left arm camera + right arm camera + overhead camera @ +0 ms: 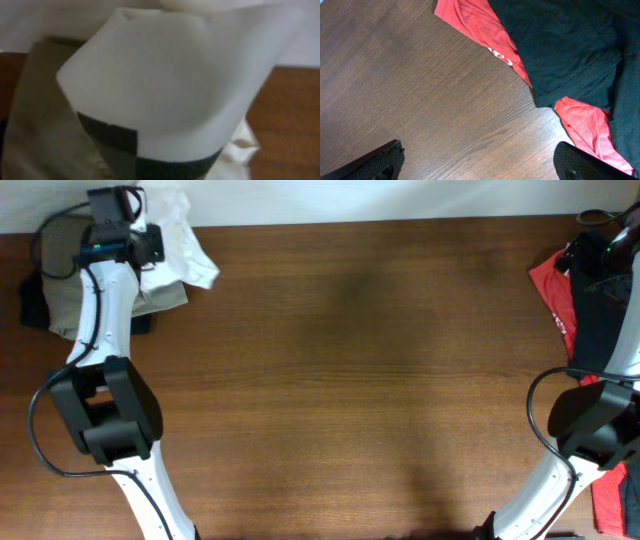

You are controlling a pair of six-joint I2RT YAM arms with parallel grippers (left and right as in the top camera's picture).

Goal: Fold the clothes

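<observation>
White T-shirt [185,245] hangs crumpled over the far left corner of the table [350,360], directly from the left gripper [128,230]. In the left wrist view the white fabric [170,85] fills the middle of the picture and rises in a peak toward the top edge. It covers the fingers, but this gripper is closed on the cloth. A dark print [112,137] of black and green blocks shows on the lower part of the shirt. Under the shirt and to its left lies a khaki folded garment [60,295], and the shirt hangs partly over it.

On the other side, the right gripper [482,160] stands wide open with nothing between its fingers [375,162]. It hangs above bare brown wood at the far right end of the table. Just beside it lies a black garment [565,50] on top of a red garment [485,30]. The red cloth shows at the edges of the black one.
</observation>
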